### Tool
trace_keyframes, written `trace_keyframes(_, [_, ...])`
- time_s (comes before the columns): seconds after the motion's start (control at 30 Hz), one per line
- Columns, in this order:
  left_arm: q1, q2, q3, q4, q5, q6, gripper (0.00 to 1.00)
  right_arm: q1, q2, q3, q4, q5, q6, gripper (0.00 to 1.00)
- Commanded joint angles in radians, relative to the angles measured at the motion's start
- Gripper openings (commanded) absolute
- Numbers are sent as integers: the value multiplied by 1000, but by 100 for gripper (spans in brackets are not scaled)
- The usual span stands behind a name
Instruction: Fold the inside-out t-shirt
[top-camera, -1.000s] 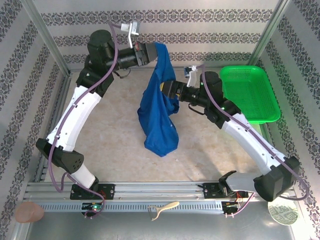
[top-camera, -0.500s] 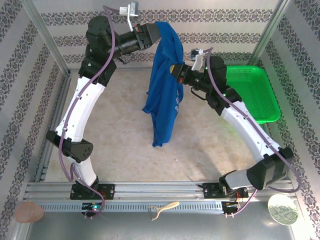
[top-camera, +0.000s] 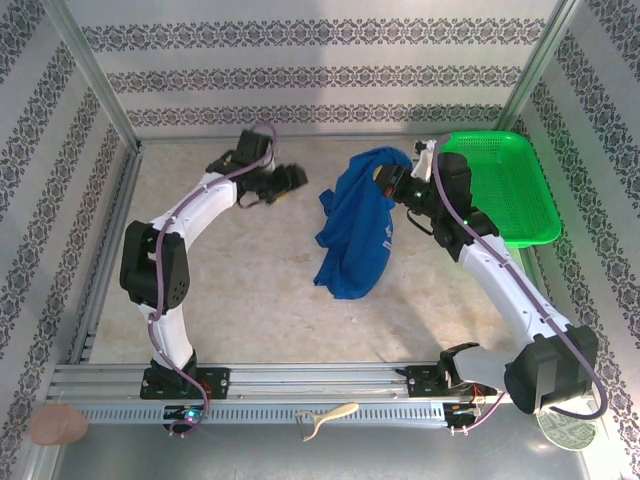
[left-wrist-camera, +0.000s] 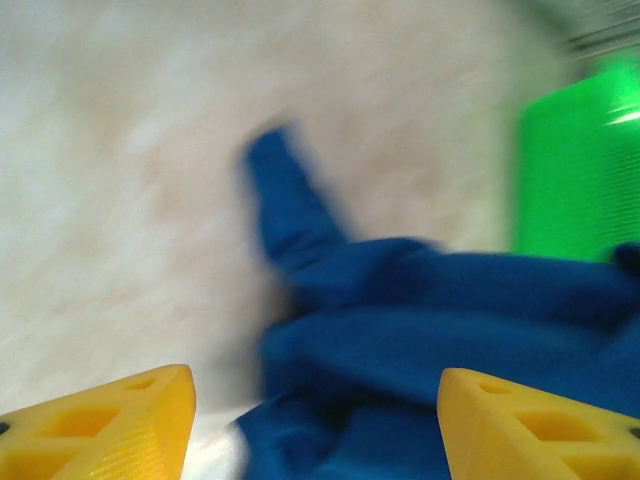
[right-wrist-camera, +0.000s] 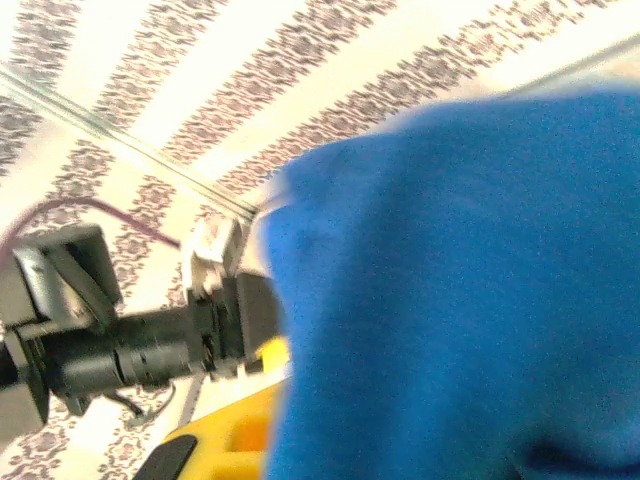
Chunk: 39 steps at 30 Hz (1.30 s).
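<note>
Since the earlier frames the left arm has been dropped low, its hold on the inside-out t-shirt (top-camera: 352, 240) has been let go, and the shirt has been brought down with the right arm.

Top view: the left gripper (top-camera: 296, 180) is seen open and empty, left of the shirt and apart from it, low over the surface (top-camera: 230, 280). The shirt's top is pinched in the closed right gripper (top-camera: 384, 176). From there the cloth is draped in a bunched strip toward the near side, between the two arms. Whether its lower end rests on the surface cannot be told. A small white mark (top-camera: 385, 232) is seen near the cloth's right edge. The green basket (top-camera: 510, 195) is set at the far right, just beside the right arm.

Left wrist view: blurred. The yellow fingers (left-wrist-camera: 110, 425) are spread wide with nothing gripped, and blue cloth is seen ahead.

Right wrist view: blue cloth is bunched close across the lens, with the left arm seen beyond.
</note>
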<state>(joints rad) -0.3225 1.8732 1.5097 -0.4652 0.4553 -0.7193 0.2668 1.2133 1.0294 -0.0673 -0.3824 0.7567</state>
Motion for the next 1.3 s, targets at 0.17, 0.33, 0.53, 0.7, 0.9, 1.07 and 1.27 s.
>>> trace_keyframes(0.17, [-107, -3, -145, 135, -9, -38, 64, -34, -90, -57, 38, -20, 21, 0])
trace_keyframes(0.33, [-163, 1, -152, 120, -71, -57, 62, -44, -110, -66, 28, -13, 25, 0])
trace_keyframes(0.53, [-202, -11, -183, 108, -146, -98, 55, -51, -109, -45, 26, -15, 27, 0])
trace_keyframes(0.7, [-223, 5, -181, 68, -180, -110, 50, -51, -99, -37, 28, -16, 27, 0])
trace_keyframes(0.9, [-240, 29, -176, 83, -160, -111, 50, -51, -101, -34, 27, -20, 32, 0])
trace_keyframes(1.07, [-258, 59, -151, 61, -157, -104, 50, -51, -106, -32, 28, -18, 33, 0])
trace_keyframes(1.27, [-265, 72, -154, 67, -173, -99, 39, -51, -108, -24, 27, -19, 35, 0])
